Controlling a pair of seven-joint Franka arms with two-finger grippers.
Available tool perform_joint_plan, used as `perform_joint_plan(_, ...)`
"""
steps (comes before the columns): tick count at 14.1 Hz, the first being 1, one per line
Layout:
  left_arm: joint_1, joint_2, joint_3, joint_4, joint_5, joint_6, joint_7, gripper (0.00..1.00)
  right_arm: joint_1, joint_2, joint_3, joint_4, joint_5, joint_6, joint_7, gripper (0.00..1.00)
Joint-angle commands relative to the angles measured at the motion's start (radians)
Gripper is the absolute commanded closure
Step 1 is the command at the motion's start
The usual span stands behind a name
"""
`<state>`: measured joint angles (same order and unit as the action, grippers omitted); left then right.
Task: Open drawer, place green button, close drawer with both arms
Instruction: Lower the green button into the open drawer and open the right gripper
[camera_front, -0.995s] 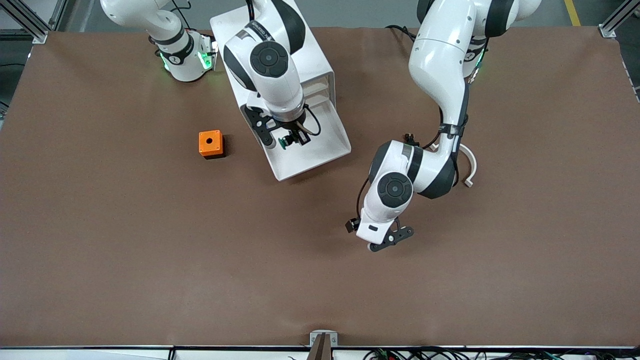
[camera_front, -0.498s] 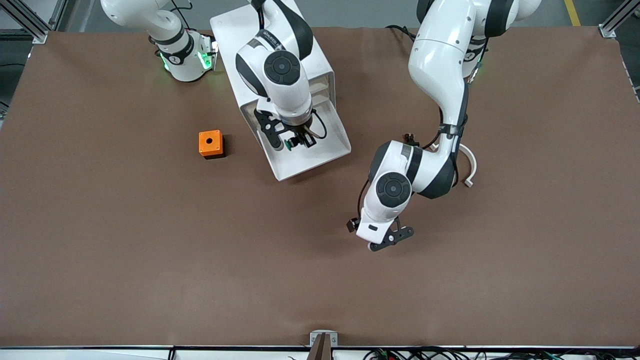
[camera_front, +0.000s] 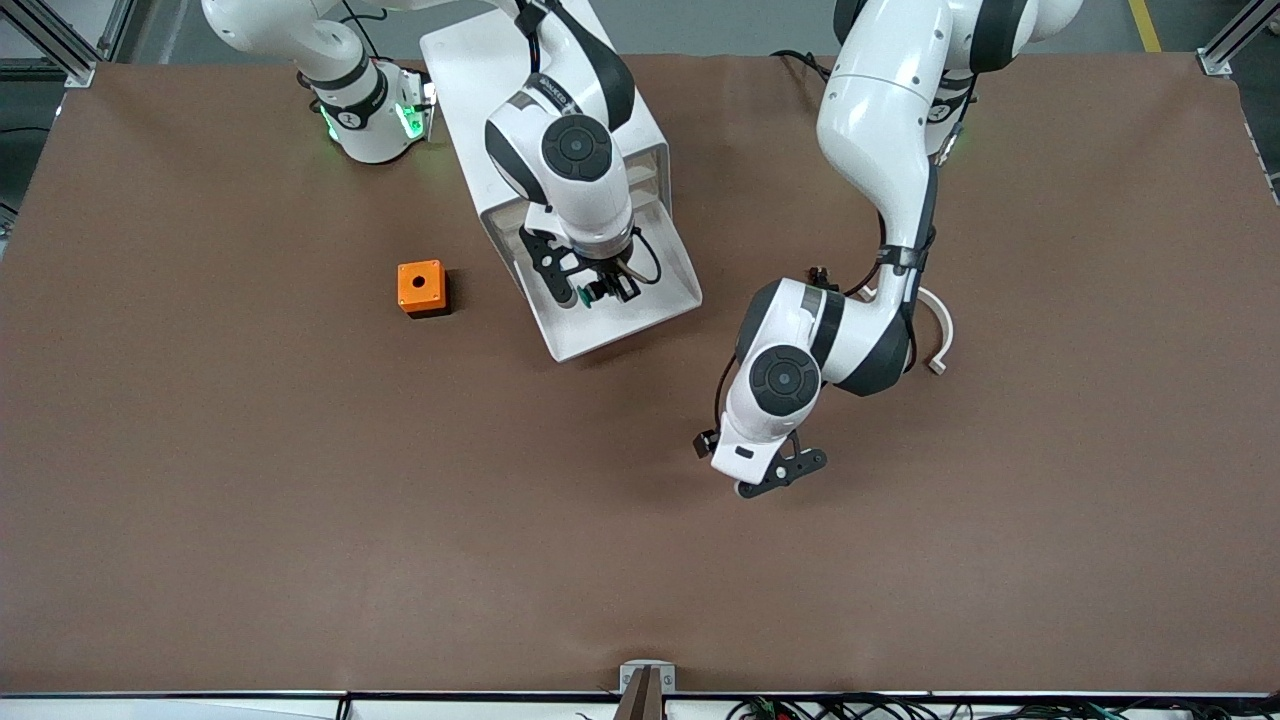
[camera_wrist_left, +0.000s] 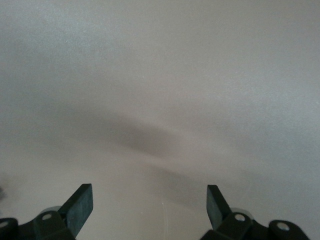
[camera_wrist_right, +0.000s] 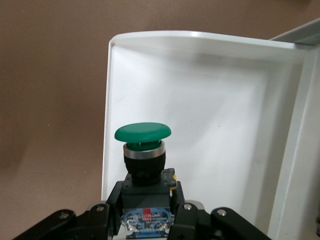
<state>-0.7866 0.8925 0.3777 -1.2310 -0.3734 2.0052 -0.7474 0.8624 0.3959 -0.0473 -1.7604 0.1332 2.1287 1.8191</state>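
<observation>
Because the drawer (camera_front: 640, 300) stands pulled out, my right gripper (camera_front: 592, 293) holds the button (camera_wrist_right: 143, 150) clamped over its tray for release, while my left gripper (camera_front: 770, 483) waits, fingers spread, over bare table.

We see the drawer (camera_front: 640, 300) pulled well out of the white cabinet (camera_front: 470, 70), a shallow white plastic tray with thin raised walls and a rounded corner (camera_wrist_right: 112, 45), its floor bare and its open end pointing toward the front camera. Over it hangs the button (camera_front: 597, 291) (tiny against the tray), with a round green domed cap (camera_wrist_right: 142, 132), a metal ring beneath it and a black-and-blue body. It is clamped by that body in the right gripper (camera_front: 590, 292), cap pointing away from the fingers, above the drawer's floor.
</observation>
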Motion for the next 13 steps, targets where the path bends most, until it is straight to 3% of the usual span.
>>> perform_joint_plan(1,0.000,-0.018,0.003,-0.005,0.021,-0.022,0.007,0.00,0.020,0.046,-0.006,0.041,-0.004,0.002,0.031,1.00)
perform_joint_plan(13,0.004,-0.046,0.006,-0.005,0.039,-0.054,0.007,0.00,0.032,0.113,-0.006,0.044,-0.006,0.039,0.037,1.00)
